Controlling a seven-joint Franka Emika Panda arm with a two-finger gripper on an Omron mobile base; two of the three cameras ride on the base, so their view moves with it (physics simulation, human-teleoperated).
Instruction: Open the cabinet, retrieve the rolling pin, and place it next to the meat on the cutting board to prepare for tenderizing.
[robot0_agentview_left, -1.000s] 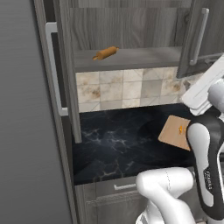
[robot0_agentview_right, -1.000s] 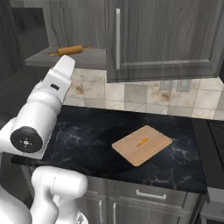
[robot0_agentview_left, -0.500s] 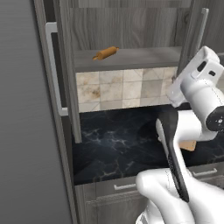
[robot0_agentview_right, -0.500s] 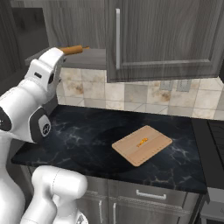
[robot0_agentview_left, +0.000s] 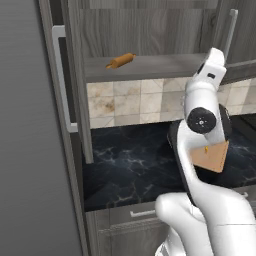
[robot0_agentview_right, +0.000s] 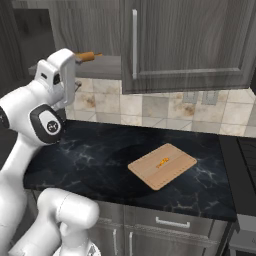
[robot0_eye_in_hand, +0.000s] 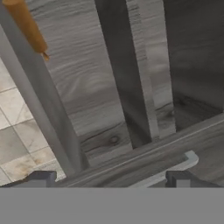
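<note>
**Pincer raised at open cabinet, pin on shelf**

In the hand view the gripper shows two dark fingertips set wide apart, nothing between them. Just beyond the tips, toward 5 o'clock, lies a silver bar handle on the edge of a cabinet door. Past that is the grey wood-grain interior of the cabinet, with the rolling pin at 11 o'clock, well apart from the tips.

In the left base view the left door stands swung open; the rolling pin lies tilted on the shelf, toward the shelf's left part. The arm's hand is raised at 2 o'clock, near the shelf's right end.

In the right base view the cutting board lies flat on the black marbled countertop, at 5 o'clock from the pin. A small orange piece, the meat, sits at the board's middle. The right door is partly open.
</note>
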